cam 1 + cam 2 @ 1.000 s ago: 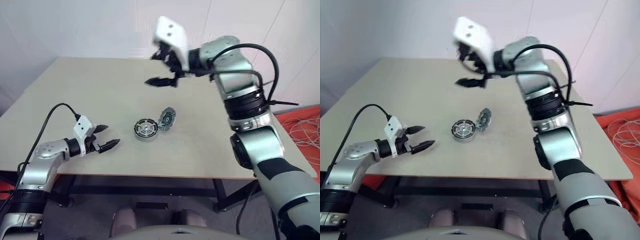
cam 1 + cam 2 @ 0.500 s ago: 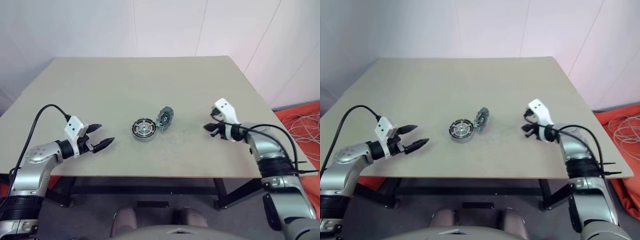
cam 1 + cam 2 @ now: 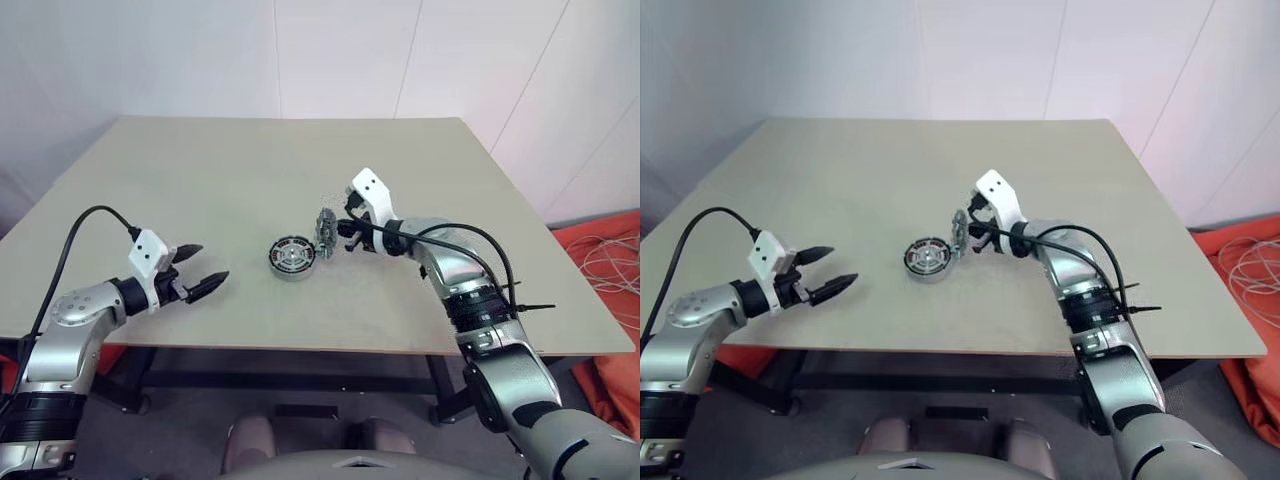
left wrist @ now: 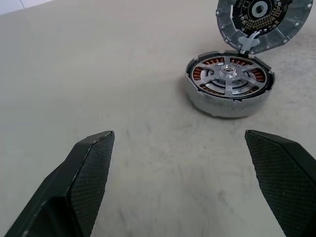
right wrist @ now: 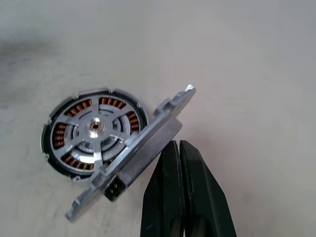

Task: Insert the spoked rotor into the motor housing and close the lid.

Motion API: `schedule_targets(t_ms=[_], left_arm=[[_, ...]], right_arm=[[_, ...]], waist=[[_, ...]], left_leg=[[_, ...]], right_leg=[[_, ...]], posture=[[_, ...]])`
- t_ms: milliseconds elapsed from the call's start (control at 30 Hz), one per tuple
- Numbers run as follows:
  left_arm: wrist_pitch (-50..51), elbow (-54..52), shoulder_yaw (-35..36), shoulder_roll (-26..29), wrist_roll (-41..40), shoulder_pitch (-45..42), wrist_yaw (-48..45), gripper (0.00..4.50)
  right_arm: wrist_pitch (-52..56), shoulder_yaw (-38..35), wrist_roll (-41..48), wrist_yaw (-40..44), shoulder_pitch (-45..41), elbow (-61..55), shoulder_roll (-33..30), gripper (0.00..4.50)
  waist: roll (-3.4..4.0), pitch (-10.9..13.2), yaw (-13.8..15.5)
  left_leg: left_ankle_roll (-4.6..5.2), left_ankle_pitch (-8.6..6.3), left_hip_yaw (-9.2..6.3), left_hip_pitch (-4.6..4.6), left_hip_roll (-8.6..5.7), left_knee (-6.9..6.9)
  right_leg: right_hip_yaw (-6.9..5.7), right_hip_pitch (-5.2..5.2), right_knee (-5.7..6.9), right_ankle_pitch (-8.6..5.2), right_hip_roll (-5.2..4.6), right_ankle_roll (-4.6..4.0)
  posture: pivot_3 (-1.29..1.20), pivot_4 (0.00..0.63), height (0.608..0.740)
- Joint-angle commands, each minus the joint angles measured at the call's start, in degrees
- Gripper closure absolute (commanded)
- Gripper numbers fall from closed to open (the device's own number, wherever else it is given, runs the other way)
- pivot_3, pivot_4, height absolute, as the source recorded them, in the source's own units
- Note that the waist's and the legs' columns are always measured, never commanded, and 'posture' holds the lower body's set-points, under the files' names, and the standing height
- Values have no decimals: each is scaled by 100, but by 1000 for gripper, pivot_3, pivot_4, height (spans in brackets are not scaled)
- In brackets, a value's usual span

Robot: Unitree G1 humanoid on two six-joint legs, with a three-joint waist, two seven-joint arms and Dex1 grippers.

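Sitting near the middle of the table (image 3: 200, 170), at about 6 o'clock from its centre: motor housing (image 3: 292, 257), flat on the surface, copper-brown windings ringed around a silvery centre. Seated inside it, face up, the spoked rotor (image 4: 229, 78), shiny spokes across the windings. Standing open at the housing's 3 o'clock edge in the head views: lid (image 3: 327, 229), tilted up on its rim and still joined to the housing at a small hinge tab, inner face with a dark round hub turned toward the housing.

Just beside the lid's outer face, at 3 o'clock of it: right gripper (image 5: 178, 163), black fingers pressed together with nothing between them, tips right at the lid's back; touching or a hair apart, cannot tell. Pointing forward and leftward, slightly downward.

Well apart, at 9 o'clock of the housing near the table's near-left edge: left gripper (image 3: 203, 268), fingers spread wide and empty, aimed toward the housing across bare tabletop, hovering low over the surface.
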Motion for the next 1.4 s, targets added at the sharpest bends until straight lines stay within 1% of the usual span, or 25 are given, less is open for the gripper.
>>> schedule_targets(t_ms=[33, 100, 133, 167, 233, 367, 433, 533, 767, 900, 1233, 1333, 1400], left_arm=[[-27, -236, 45, -12, -47, -32, 56, 0], [-37, -228, 36, -20, -28, -45, 66, 0], [-35, -218, 35, -20, -28, -58, 69, 0], [-36, -204, 34, -17, -29, -71, 71, 0], [-53, -167, 23, -8, -13, -94, 74, 0], [-74, -93, -30, -24, 25, -157, 83, 0], [-80, -93, -58, -38, 39, -168, 98, 0], [-111, -88, -90, -53, 76, -180, 135, 0], [-104, -105, -78, -59, 72, -146, 164, 0], [-111, -97, -76, -73, 86, -157, 175, 0], [-124, -124, -27, -70, 96, -68, 185, 0], [-133, -151, 6, -60, 85, -10, 190, 0], [-138, -161, 23, -51, 78, 15, 189, 0]], right_arm=[[5, -37, 298, 88, -304, -287, 131, 4487], [88, 31, 345, 119, -272, -363, 196, 4487], [114, 85, 356, 125, -236, -404, 229, 4487], [136, 132, 365, 125, -205, -438, 259, 4487], [177, 243, 373, 127, -146, -518, 318, 4487], [276, 466, 336, -22, -123, -492, 616, 4487], [229, 570, 252, -92, -164, -386, 695, 4487], [179, 631, 229, -177, -228, -273, 795, 4487], [18, 697, 260, 54, -102, -284, 489, 4487], [149, 318, 625, 166, -154, -511, 394, 4487], [149, 118, 1143, 1078, 78, -1077, -598, 4487], [174, 219, 1268, 1334, 199, -1191, -742, 4487], [153, 316, 1253, 1360, 222, -1176, -727, 4487]], waist=[[0, 0, -1], [0, 0, -1], [0, 0, -2], [0, 0, -4], [0, 0, -6], [-1, -1, -13], [-1, 0, -10], [-2, -1, -2], [-4, -2, 0], [-4, -2, -12], [-7, -2, 13], [-7, -2, 9], [-6, -2, 5]], left_leg=[[0, 0, 0, -1, 0, -5], [-2, 0, 1, -1, 0, -24], [-3, 1, 2, -2, -1, -37], [-4, 2, 3, -5, -1, -42], [-6, 3, 4, -11, -1, -48], [-10, 5, 4, -14, -1, -56], [-14, 8, 4, -10, -1, -61], [-15, 9, 4, -8, -1, -61], [-15, 9, 3, -7, -1, -61], [-18, 10, 4, -7, -2, -64], [-17, 10, 4, -7, -2, -63], [-17, 10, 5, -8, -2, -64], [-16, 10, 5, -8, -2, -63]], right_leg=[[0, -4, 2, 1, 1, -1], [0, -9, 1, 1, 3, -5], [0, -13, -2, 14, 3, -29], [0, -18, -3, 17, 4, -36], [1, -25, -6, 18, 4, -39], [1, -33, -7, 17, 4, -37], [1, -34, -6, -1, 4, -6], [4, -31, -6, -2, 3, -5], [7, -26, -6, -2, 0, -4], [7, -31, -6, -2, 5, -5], [8, -25, -8, -2, 6, -5], [8, -26, -9, -2, 7, -4], [8, -26, -9, -2, 7, -4]], posture=[[0, 0, 740], [0, 0, 740], [0, 0, 740], [0, 0, 740], [0, 0, 740], [0, 0, 740], [0, 0, 740], [0, 0, 740], [0, 0, 740], [0, 0, 740], [0, 0, 740], [0, 0, 740], [0, 0, 740]])
